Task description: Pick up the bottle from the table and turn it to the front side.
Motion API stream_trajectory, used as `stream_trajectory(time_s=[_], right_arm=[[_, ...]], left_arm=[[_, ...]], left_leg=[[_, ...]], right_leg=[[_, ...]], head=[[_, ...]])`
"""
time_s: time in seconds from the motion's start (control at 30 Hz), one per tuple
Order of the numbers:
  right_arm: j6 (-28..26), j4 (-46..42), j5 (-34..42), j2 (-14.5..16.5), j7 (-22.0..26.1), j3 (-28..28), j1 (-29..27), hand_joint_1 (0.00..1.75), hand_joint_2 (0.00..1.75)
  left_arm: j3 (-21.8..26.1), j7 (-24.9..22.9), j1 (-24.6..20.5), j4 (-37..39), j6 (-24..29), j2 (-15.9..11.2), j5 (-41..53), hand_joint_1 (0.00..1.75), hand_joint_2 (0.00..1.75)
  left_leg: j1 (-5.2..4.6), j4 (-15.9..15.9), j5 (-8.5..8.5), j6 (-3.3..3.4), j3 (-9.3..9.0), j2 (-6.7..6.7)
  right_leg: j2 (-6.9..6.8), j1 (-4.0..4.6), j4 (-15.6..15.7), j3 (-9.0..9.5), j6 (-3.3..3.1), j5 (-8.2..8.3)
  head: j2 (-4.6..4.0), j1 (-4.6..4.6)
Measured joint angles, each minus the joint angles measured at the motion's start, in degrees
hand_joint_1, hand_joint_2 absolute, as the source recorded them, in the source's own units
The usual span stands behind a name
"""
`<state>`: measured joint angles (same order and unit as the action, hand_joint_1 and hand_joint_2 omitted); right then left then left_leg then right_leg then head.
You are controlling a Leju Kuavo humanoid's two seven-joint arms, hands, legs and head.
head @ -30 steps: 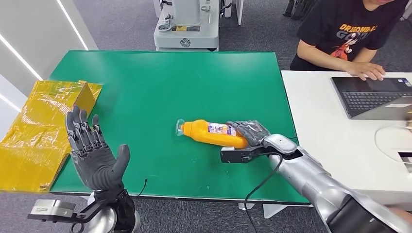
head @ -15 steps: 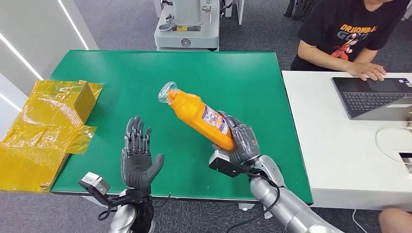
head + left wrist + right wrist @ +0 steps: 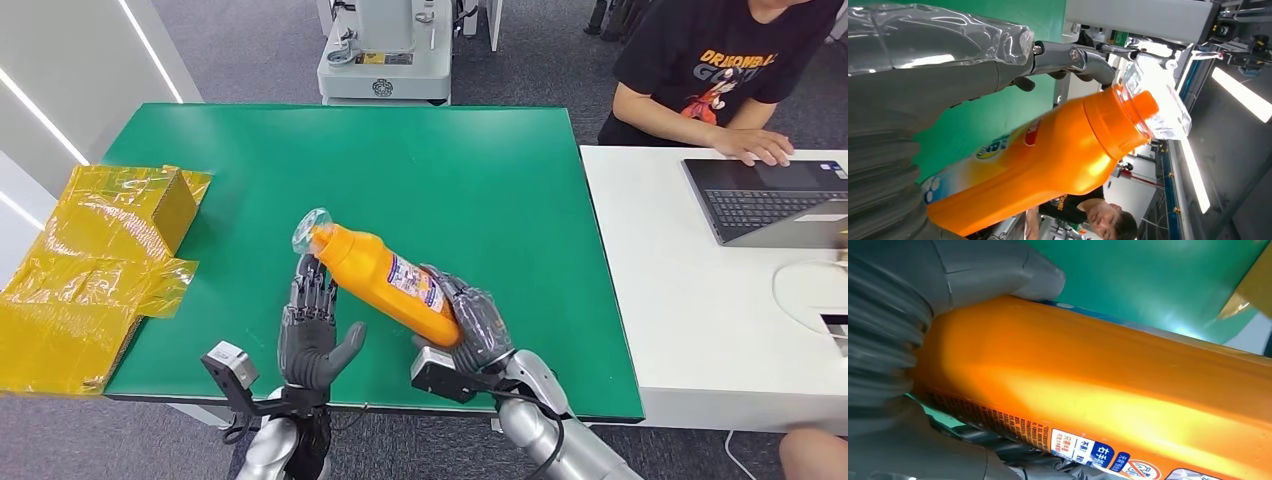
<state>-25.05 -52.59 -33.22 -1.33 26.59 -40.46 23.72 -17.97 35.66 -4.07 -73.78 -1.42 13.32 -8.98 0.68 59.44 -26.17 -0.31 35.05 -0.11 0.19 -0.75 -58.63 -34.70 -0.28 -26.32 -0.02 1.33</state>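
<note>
- Since half a second ago: the bottle [image 3: 385, 283] has been carried toward the near edge of the green tabletop [image 3: 480, 180]; its clear cap end now sits just above the left hand's fingers [image 3: 312, 290]. One second ago it lay flat on the tabletop.
- The right hand [image 3: 470, 325] has pulled back toward the near edge with the bottle. Its fingers are wrapped round the bottle's base end, and the bottle is lifted off the tabletop, tilted, cap pointing up and toward the far left corner.
- The left hand [image 3: 312, 335] has moved in toward the bottle. Its palm is upright with fingers extended and apart, holding nothing; fingertips are at the bottle's neck, contact cannot be told.
- Left wrist view: orange body, printed label and clear cap close beside the fingers [image 3: 1083, 55].
- Count: one bottle; two robot hands; one yellow wrapped box [image 3: 90, 260] at the left edge.
- Unchanged: one person [image 3: 720, 70] seated at the white side table [image 3: 680, 300], one laptop [image 3: 765, 195].
</note>
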Motion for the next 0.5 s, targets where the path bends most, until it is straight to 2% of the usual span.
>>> stream_trajectory(time_s=[0.27, 0.5], right_arm=[[3.93, -0.08, -0.68, 0.56, 3.50, -1.91, 0.26, 1.75, 1.75], [7.82, 2.41, 0.63, 0.93, 4.93, -4.26, 2.84, 1.75, 1.75]], left_arm=[[-0.02, -0.02, -0.84, 1.47, -0.46, 0.08, 0.23, 0.00, 1.75], [0.02, 0.27, -1.27, 2.47, -0.39, 0.00, 0.02, 0.00, 1.75]], left_leg=[[0.00, -0.01, 0.00, 0.00, 0.00, 0.00], [0.00, -0.01, 0.01, -0.01, 0.00, 0.00]], right_leg=[[0.00, 0.00, -0.01, 0.00, 0.00, 0.00], [0.00, 0.00, -0.01, 0.01, 0.00, 0.00]], head=[[0.00, 0.01], [-0.01, -0.01]])
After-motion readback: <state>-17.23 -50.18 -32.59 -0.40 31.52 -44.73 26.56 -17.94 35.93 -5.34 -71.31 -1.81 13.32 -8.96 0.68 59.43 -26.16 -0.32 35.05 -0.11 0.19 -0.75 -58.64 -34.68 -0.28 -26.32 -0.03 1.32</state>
